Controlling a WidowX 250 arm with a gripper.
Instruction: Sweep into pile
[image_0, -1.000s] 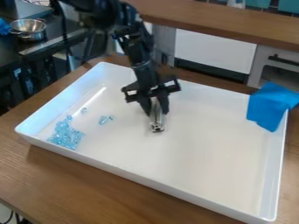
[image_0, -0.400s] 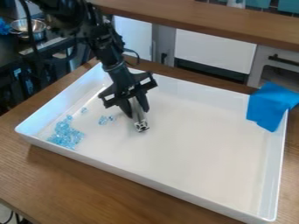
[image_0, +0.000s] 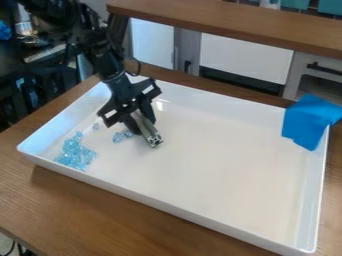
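Since the pale blue pieces are small and loose, they should be pushed as a group, not pinched singly. Main pile (image_0: 76, 154) lies inside the near-left corner of the white tray (image_0: 312, 200), which sits on the wooden counter (image_0: 100, 210). Pieces look light, hard and slick, like glass or clear plastic; likely to skid or roll, and could ride up the wall if pushed fast. Metal bar (image_0: 147, 131), the apparent sweeper: rigid, probably modest in weight, smooth enough to pivot under load. Best held at its upper end, lower end free. Claw (image_0: 140, 120): closed about that upper end, bar slanting down toward the tray floor. Small cluster (image_0: 123, 135) just beside the bar and claw; a stray piece (image_0: 95, 126) farther out, toward the left wall. Both judged still to be gathered. Tray walls bound the stroke; the left one limits swing room. Blue cloth (image_0: 308, 122) drapes over the right wall, well apart from the pieces, so no obstacle. Beyond: white cabinet front (image_0: 247, 57), raised wooden ledge (image_0: 234, 20).
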